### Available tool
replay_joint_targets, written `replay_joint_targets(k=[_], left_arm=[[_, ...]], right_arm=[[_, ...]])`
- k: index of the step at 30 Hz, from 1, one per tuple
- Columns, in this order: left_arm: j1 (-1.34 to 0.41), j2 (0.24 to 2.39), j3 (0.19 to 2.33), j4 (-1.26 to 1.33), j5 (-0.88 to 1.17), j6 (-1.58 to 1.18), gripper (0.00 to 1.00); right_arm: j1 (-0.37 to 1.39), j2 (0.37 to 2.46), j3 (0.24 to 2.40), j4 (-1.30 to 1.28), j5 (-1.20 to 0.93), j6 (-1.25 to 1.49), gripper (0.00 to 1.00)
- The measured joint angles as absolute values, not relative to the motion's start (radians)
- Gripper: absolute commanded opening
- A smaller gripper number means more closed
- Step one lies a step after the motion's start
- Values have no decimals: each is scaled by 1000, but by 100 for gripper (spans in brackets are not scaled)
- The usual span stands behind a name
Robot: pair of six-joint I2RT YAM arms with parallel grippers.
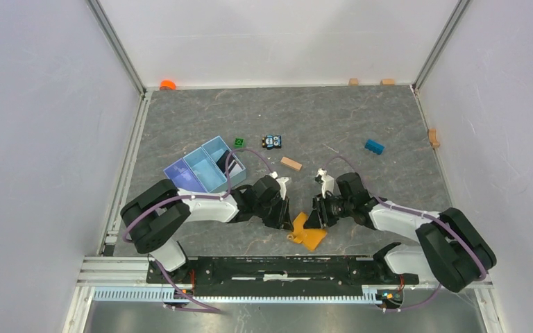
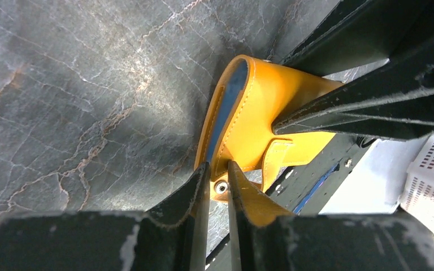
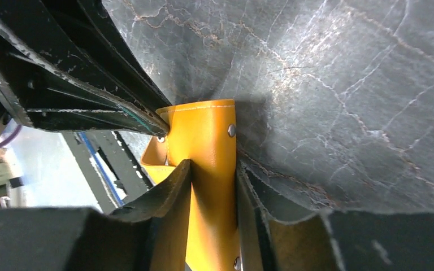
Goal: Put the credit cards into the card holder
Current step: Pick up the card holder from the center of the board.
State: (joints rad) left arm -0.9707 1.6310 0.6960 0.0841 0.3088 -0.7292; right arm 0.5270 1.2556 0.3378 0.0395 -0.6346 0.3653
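- Writing: nothing you can read. The toy car (image 1: pixel 272 141), well beyond both grippers, has markings too small to make out.
- The card holder (image 1: pixel 310 236) sits right between your two grippers, with its orange flaps spread in a V.
- Left gripper (image 2: pixel 217 174): clenched almost closed on the holder's near edge. A metal snap stud (image 2: pixel 221 187) sits right between the fingertips.
- Right gripper (image 3: pixel 211 169): grasping the holder's other flap. The orange panel fills the gap, with both fingers against it.
- In the left wrist view, the right gripper's fingers come in from the far side and land on the flap just past your left fingertips.
- A blue strip (image 2: pixel 231 93) runs inside the fold, just ahead of the left fingertips. It looks like a card's edge, and the orange hides most of it.
- A dark flat piece (image 1: pixel 219 164) stands in the light blue tray (image 1: pixel 205 182), well beyond the left gripper. You can't tell if it's a card, or which compartment it's in.
- In the overhead view, both sets of fingertips blur into black on black and cover the holder's far part.
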Motion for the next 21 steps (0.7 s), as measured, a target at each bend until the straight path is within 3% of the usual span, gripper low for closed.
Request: replay_joint_targets(k=[3,6,12,17,21], left_arm=[[-971,1627,696,77,312,-710,42],[-971,1597,696,50,316,-690,59],[-935,1427,712,-104,274,-598,89],[-871,1216,791,-202,343,-501,93],[-865,1188,863,-238,427,-437,93]], right_arm=[[518,1286,318,97,-675,394,11],[516,1283,317,121,-724,428,0],[535,1231,353,62,-758,389,0],[537,1156,416,4,-816,324,0],[537,1088,458,7,-894,296,0]])
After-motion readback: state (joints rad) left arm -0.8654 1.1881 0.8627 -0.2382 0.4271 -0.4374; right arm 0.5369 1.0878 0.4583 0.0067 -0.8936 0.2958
